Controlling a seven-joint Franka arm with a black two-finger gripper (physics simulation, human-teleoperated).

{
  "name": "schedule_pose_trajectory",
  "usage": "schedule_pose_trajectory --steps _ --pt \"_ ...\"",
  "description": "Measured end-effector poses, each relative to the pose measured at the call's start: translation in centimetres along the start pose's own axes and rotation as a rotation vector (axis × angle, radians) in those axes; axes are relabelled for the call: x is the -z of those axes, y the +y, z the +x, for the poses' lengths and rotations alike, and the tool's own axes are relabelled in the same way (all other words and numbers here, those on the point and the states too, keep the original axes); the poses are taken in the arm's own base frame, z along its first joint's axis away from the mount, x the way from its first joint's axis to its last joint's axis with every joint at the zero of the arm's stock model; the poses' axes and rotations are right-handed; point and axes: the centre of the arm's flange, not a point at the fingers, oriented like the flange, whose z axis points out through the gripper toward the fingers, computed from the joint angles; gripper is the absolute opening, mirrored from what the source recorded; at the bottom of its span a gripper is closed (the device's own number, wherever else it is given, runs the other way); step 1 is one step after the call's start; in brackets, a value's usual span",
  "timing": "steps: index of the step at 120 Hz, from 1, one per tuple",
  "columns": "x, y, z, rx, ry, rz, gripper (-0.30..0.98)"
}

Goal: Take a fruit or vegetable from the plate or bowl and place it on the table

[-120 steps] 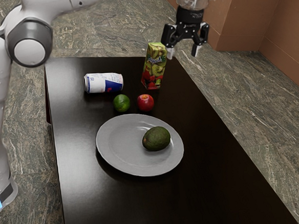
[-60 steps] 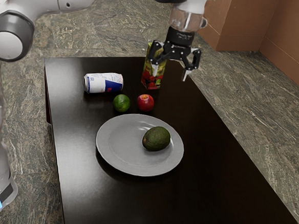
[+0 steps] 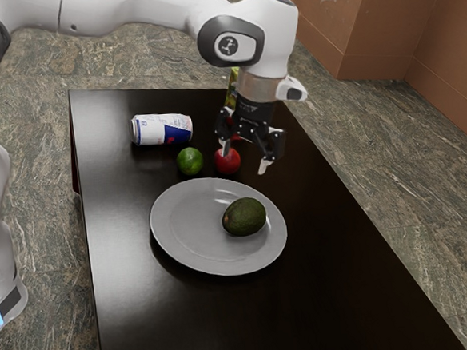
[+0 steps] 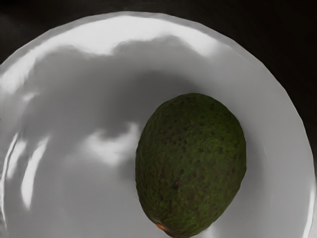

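The plate (image 3: 181,235) is on the dark counter (image 3: 307,306), and I take it as my landmark. I go from the exterior view's left to its right.

The arm (image 3: 110,11) comes in from the exterior view's left and passes high, beyond the plate. The can (image 3: 162,129), white and blue, is lying on its side on the counter, well beyond the plate. The lime (image 3: 190,161) is nearer, just beside the far rim of the plate. The apple (image 3: 228,161), which is red, is also just beside this far rim, and the end effector partly covers it from the camera. The box (image 3: 232,91) stands upright farther beyond the plate, and it is mostly hidden behind the arm.

The avocado (image 3: 244,217) is the task's thing. It is lying on the plate, in the part toward the exterior view's right, with its small orange-brown end toward the middle of the plate. In the wrist view it is also seen resting inside the rim.

The end effector (image 3: 244,160) is in the air, higher than the plate. It is open: its two fingertips are apart, with nothing gripped, and they do not touch the avocado.
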Motion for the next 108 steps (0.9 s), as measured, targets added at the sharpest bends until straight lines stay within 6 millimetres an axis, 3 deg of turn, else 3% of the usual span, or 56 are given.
schedule_pose_trajectory --steps 27,56,74,92,108 --pt "-2.2 1.0 -1.7 -0.216 0.008 -0.002 0.69" --pt "-6.4 1.5 -3.2 -0.362 -0.009 -0.012 0.69" --pt "-7.6 1.6 -2.8 -0.41 0.007 -0.032 0.69" --pt "-8.0 0.3 -0.9 -0.413 0.022 -0.042 0.69" --pt "-8.6 0.5 -0.2 -0.442 0.03 -0.041 0.69"
